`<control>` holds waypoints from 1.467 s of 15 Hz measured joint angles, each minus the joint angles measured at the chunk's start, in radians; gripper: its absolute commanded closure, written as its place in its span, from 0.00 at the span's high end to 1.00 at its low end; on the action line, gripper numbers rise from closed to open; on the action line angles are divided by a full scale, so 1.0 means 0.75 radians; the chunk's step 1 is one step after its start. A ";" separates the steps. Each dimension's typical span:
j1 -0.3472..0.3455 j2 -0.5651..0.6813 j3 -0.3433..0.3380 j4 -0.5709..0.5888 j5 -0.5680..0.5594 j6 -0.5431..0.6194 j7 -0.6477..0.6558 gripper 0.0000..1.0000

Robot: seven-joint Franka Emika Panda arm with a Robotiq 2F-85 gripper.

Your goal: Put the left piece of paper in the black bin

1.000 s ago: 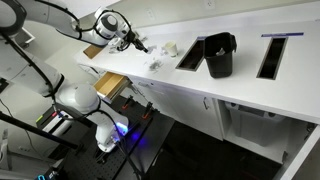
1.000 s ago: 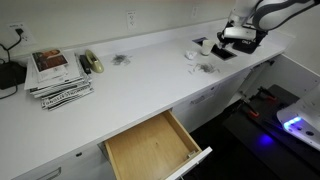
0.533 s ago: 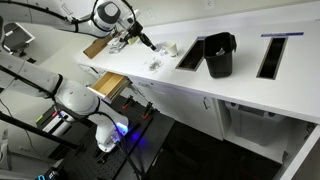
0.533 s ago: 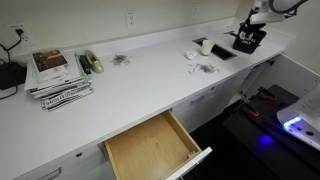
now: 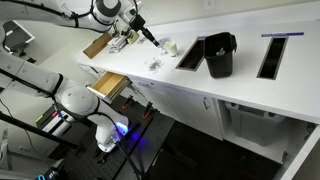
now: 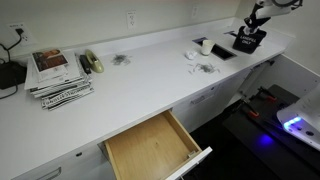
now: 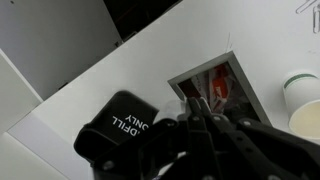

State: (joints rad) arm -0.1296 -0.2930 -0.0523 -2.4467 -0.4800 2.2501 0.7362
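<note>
**Operator:** Report the end effector state.

**Technician:** The black two-finger gripper (image 5: 152,39) hangs over the long white countertop (image 5: 250,95) at the upper left of centre in an exterior view. In the wrist view the gripper (image 7: 196,104) enters at the bottom centre with its tips pressed together. A thin white piece of paper shows between them.

**Operator:** Locate the paper.

**Technician:** A loose pile of paper clips (image 5: 155,65) lies on the countertop near the front edge, below the gripper in the frame and apart from it. It also shows right of centre in an exterior view (image 6: 207,68). There a small crumpled paper wad (image 6: 190,54) lies up and to the left of it. A white round cup (image 5: 170,47) stands just right of the gripper tips.

**Operator:** Locate the receptacle.

**Technician:** The black plastic tapered bin (image 5: 220,55) stands upright at the upper centre of the frame. It sits just right of a long rectangular dark slot with a metal frame (image 5: 191,54). In the wrist view the bin (image 7: 118,128) sits lower left and the slot (image 7: 215,85) sits centre right. The cup (image 7: 305,98) is at the right edge. Both the wad and the clips lie outside the bin, with the slot between them and it.
</note>
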 measured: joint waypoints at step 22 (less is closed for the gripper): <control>-0.216 0.722 -0.323 0.708 0.440 0.164 -0.223 0.00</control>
State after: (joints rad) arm -0.2914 0.2487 -0.2942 -1.9153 -0.1504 2.3733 0.5692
